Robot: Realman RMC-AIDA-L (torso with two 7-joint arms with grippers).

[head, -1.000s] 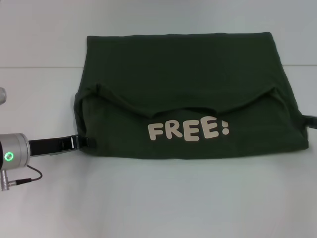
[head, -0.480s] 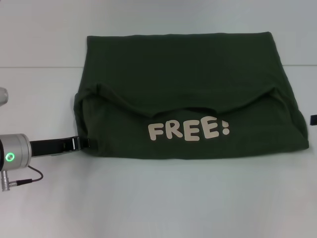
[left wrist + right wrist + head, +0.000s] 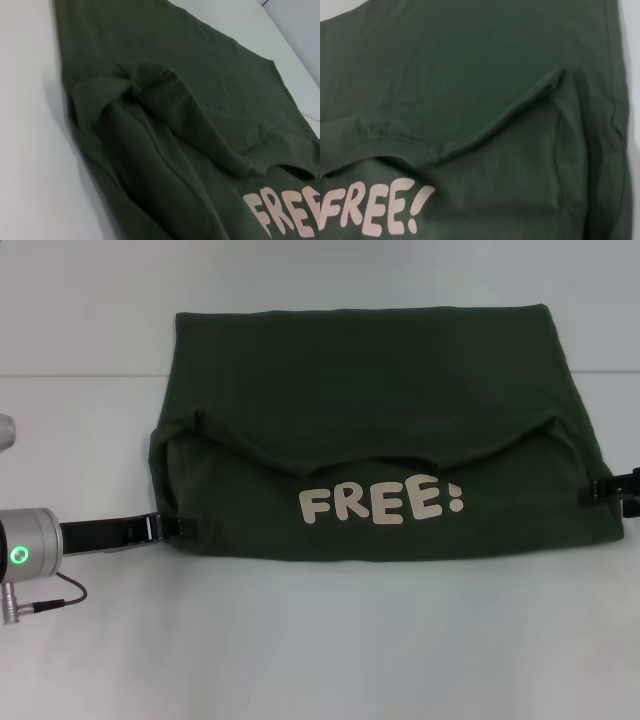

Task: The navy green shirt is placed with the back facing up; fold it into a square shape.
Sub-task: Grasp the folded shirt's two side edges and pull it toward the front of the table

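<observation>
Dark olive-green cloth shirt (image 3: 380,390), lettered "FREE!" (image 3: 380,502), lies half-folded; left gripper (image 3: 172,527) and right gripper (image 3: 603,489) flank it, grasp unreadable; pinch both edges level before folding.

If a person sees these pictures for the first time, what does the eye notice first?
First, the dark green shirt lying partly folded in the middle of the white table, with pale letters "FREE!" near its front edge. Then the left gripper at the shirt's left edge and the right gripper at its right edge.
</observation>
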